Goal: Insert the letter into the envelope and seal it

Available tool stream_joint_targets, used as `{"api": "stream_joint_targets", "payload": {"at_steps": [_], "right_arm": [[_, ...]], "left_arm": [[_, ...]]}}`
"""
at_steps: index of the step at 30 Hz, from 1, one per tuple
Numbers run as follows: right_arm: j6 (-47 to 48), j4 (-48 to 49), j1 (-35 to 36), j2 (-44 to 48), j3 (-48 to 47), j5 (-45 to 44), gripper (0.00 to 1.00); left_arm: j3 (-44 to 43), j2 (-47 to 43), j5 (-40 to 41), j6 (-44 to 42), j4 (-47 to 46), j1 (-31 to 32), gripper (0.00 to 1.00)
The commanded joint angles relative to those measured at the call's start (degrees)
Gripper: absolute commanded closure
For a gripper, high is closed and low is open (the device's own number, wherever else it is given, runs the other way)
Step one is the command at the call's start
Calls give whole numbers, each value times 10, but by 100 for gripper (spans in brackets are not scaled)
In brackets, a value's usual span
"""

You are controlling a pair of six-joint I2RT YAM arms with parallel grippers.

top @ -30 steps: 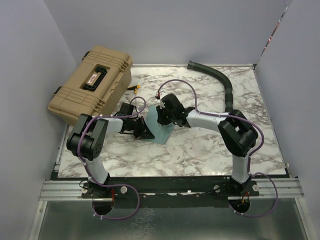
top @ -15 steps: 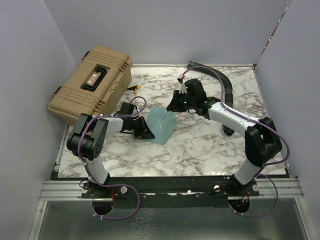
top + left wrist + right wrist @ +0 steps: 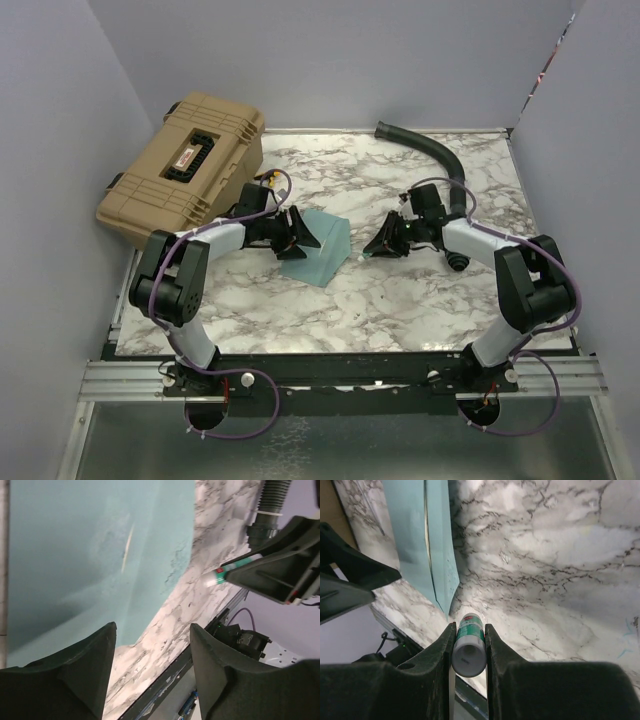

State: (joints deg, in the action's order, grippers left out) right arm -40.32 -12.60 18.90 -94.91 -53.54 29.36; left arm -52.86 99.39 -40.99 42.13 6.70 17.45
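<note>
My left gripper (image 3: 152,635) stands released, pads apart with nothing between them. The teal envelope (image 3: 90,555) lies flat on the marble table (image 3: 400,300) just ahead of those jaws, spreading past the left finger's side. My right gripper (image 3: 468,627) is clenched on a glue stick (image 3: 468,647), which points forward out of the jaws. Its far end is just beside the envelope's nearest corner; I cannot tell whether they touch. The envelope sits between my two grippers.

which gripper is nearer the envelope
Left. The left gripper hangs open over the envelope's left edge; the right gripper, holding a glue stick, is off to its right, clear of it.
</note>
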Motion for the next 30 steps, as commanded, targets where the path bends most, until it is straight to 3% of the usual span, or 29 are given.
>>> {"api": "stream_joint_targets", "payload": {"at_steps": [1,20,27,30], "right_arm": [[-50,-9,-8,-4,23,33,95],[-103,-36,-75,42,103,-103,86],[-119,-31,-79,67,122,-161,57],[-123,-42,-78,80,121,-183,51]], "left_arm": [[-25,-29,-20,17,7,-2,37],[-26,-33,-1,3,12,-1,38],[-41,-53,91,-47,49,-1,52],[-43,-47,104,-57,56,-1,56]]}}
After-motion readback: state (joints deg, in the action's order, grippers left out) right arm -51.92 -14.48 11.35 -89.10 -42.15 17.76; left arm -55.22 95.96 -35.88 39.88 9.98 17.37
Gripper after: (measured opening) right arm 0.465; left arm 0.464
